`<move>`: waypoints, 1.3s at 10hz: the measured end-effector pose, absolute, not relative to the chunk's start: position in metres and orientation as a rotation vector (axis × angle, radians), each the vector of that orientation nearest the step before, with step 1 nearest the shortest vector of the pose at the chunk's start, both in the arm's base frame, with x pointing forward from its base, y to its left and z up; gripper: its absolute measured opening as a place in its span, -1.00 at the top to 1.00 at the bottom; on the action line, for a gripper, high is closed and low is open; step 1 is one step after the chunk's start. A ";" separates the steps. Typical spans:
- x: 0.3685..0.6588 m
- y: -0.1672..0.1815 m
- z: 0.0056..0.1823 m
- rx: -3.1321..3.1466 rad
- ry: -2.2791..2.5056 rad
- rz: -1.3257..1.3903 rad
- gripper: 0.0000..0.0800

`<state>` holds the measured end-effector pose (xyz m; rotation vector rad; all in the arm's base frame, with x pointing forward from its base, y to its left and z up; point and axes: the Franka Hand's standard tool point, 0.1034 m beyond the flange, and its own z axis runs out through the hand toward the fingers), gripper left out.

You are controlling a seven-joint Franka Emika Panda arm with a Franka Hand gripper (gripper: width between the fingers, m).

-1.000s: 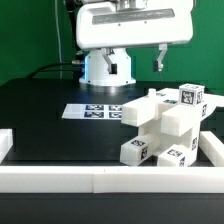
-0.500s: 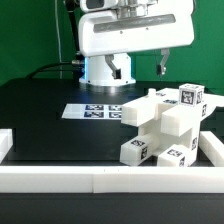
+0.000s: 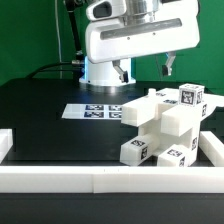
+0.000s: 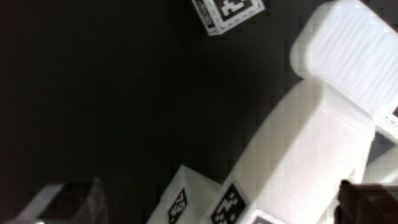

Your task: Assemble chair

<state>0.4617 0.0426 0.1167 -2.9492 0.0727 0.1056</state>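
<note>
Chair [image 3: 163, 128]: white blocky parts already joined into one tilted cluster, tagged faces showing, sitting on the black table [image 3: 45, 115] at the exterior view's right. It lies close against the white border rail [image 3: 110, 180] in front and the rail at its side. Whether every part is seated, cannot tell.

Gripper [image 3: 168, 67]: raised well above the chair, roughly over its rear upper block. Fingers spread wide, holding nothing. In the wrist view one dark fingertip [image 4: 80, 198] frames a long white chair panel [image 4: 311, 140] below, apart from it.

Marker board [image 3: 93, 110]: flat on the table, off to the side of the fingers, clear of the chair.

Judgement: likely a hover between steps. To do the next approach well, centre the spread fingers over a narrow block edge, match the cluster's tilt, descend straight, and avoid nudging the stack into the rails.
</note>
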 end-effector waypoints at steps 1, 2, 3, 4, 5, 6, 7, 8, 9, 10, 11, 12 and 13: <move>0.457 0.041 0.112 -2.967 0.035 0.067 -0.62; 0.446 0.043 0.107 -2.985 -0.009 0.053 -0.62; 0.439 0.044 0.105 -2.985 -0.050 0.061 -0.62; 0.438 0.041 0.102 -3.005 -0.080 0.035 -0.62; 0.431 0.036 0.095 -3.011 -0.107 0.030 -0.62; 0.426 0.031 0.091 -2.997 -0.035 0.042 -0.62; 0.427 0.031 0.091 -3.000 -0.039 0.042 -0.62; 0.427 0.031 0.091 -3.001 -0.039 0.043 -0.62; 0.426 0.030 0.090 -3.001 -0.041 0.045 -0.62; 0.420 0.025 0.086 -3.012 -0.096 0.026 -0.62; 0.411 0.023 0.080 -3.020 -0.107 0.032 -0.62; 0.408 0.023 0.079 -3.021 -0.109 0.039 -0.62; 0.406 0.024 0.076 -3.029 -0.116 0.031 -0.62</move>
